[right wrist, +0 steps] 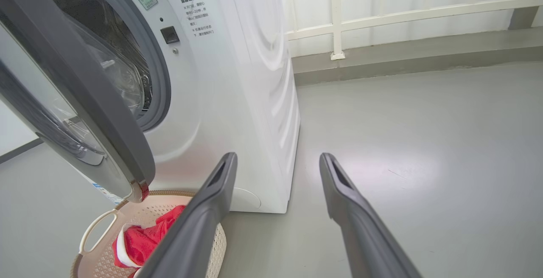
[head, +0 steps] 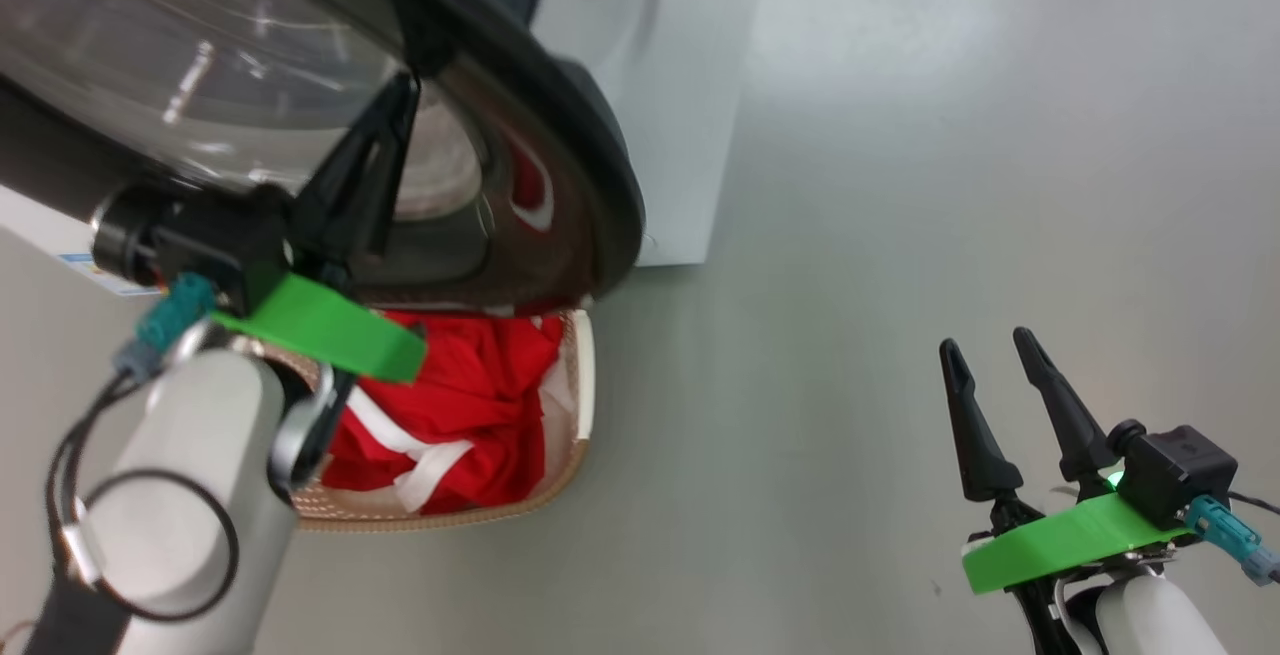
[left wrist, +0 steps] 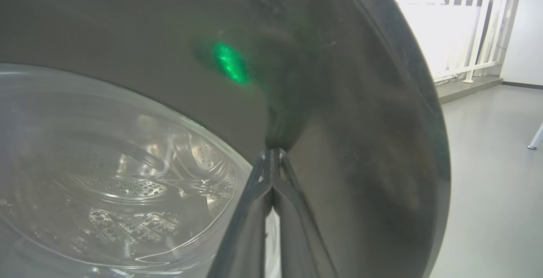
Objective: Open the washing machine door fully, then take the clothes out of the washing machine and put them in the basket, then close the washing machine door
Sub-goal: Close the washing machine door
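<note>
The washing machine door [head: 560, 135], with its glossy black rim and bulging glass, stands partly open over the basket [head: 585, 375]. My left gripper [head: 405, 95] is shut on nothing. Its closed tips [left wrist: 273, 153] press on the door's black rim [left wrist: 339, 99] beside the glass window [left wrist: 106, 163]. Red clothes [head: 460, 395] with white bands lie in the cream basket, partly hidden by my left forearm. My right gripper [head: 988, 345] hangs open and empty over the floor at the lower right. Its view shows the washing machine [right wrist: 237, 99], the door [right wrist: 85, 99], the basket [right wrist: 97, 227] and the clothes [right wrist: 144, 240].
The grey floor [head: 900, 185] stretches out to the right of the machine. A white railing [right wrist: 335, 15] and a low ledge run behind it. The grey gasket [right wrist: 163, 78] rings the dark drum opening behind the door.
</note>
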You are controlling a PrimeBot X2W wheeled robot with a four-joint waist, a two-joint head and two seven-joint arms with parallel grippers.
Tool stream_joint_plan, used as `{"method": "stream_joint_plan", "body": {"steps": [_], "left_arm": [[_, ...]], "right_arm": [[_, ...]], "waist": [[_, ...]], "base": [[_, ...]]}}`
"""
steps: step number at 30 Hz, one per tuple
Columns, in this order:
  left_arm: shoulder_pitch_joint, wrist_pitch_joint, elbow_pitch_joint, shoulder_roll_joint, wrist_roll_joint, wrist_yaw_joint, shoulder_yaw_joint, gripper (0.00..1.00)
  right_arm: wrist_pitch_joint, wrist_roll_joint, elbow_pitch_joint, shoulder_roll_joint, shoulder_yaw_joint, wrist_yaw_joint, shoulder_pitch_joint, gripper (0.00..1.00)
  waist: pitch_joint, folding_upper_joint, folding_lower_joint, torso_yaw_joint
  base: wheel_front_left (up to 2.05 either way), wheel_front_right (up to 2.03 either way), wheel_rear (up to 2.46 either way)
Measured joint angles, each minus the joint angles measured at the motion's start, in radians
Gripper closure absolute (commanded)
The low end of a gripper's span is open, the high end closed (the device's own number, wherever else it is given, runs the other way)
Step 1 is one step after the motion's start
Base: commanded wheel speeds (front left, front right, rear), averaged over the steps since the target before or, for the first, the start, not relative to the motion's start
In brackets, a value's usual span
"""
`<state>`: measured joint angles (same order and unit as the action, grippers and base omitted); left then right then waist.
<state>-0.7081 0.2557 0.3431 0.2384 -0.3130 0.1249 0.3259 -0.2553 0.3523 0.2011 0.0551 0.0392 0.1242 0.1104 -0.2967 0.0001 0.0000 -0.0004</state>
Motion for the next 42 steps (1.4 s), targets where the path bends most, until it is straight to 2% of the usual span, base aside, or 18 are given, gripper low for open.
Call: {"method": "stream_joint_plan", "body": {"steps": [15,25,31,36,37,38,40,42], "left_arm": [[-0.214,0.002,0.185,0.010,-0.005,0.000,-0.031,1.00],[-0.217,0.002,0.186,0.011,-0.005,0.000,-0.039,1.00],[-0.179,0.002,0.169,-0.007,-0.015,0.000,-0.053,0.64],[-0.086,0.002,0.143,-0.020,-0.015,0.000,-0.089,0.48],[-0.066,0.002,0.139,-0.028,-0.015,0.000,-0.097,0.42],[-0.022,0.002,0.130,-0.038,-0.015,0.000,-0.109,0.29],[0.021,0.001,0.122,-0.042,-0.014,0.000,-0.128,0.15],[0.062,0.001,0.115,-0.044,-0.012,0.000,-0.146,0.12]], "right_arm": [[0.000,0.030,-0.010,-0.003,0.000,0.000,0.053,0.00],[0.000,0.035,-0.012,-0.004,-0.006,0.000,0.059,0.00],[0.000,0.034,-0.010,-0.004,-0.016,0.000,0.058,0.00],[0.000,0.026,-0.007,-0.004,-0.022,0.000,0.056,0.00],[0.000,0.024,-0.006,-0.004,-0.022,0.000,0.056,0.00],[0.000,0.023,-0.005,-0.004,-0.023,0.000,0.053,0.00],[0.000,0.017,-0.004,-0.004,-0.026,0.000,0.049,0.00],[0.000,0.014,-0.003,-0.004,-0.027,0.000,0.032,0.00]], "waist": [[-0.101,0.0000,0.0000,-0.107],[-0.108,0.0000,0.0000,-0.111],[-0.092,0.0000,0.0000,-0.095],[-0.063,-0.0001,0.0000,-0.079],[-0.057,0.0000,0.0000,-0.075],[-0.043,0.0000,0.0000,-0.069],[-0.029,0.0000,0.0000,-0.061],[-0.014,0.0000,0.0000,-0.054]], "base": [[0.00,0.00,0.00],[0.00,0.00,0.00],[0.00,0.00,0.00],[0.00,0.00,0.00],[0.00,0.00,0.00],[0.00,0.00,0.00],[0.00,0.00,0.00],[0.00,0.00,0.00]]}}
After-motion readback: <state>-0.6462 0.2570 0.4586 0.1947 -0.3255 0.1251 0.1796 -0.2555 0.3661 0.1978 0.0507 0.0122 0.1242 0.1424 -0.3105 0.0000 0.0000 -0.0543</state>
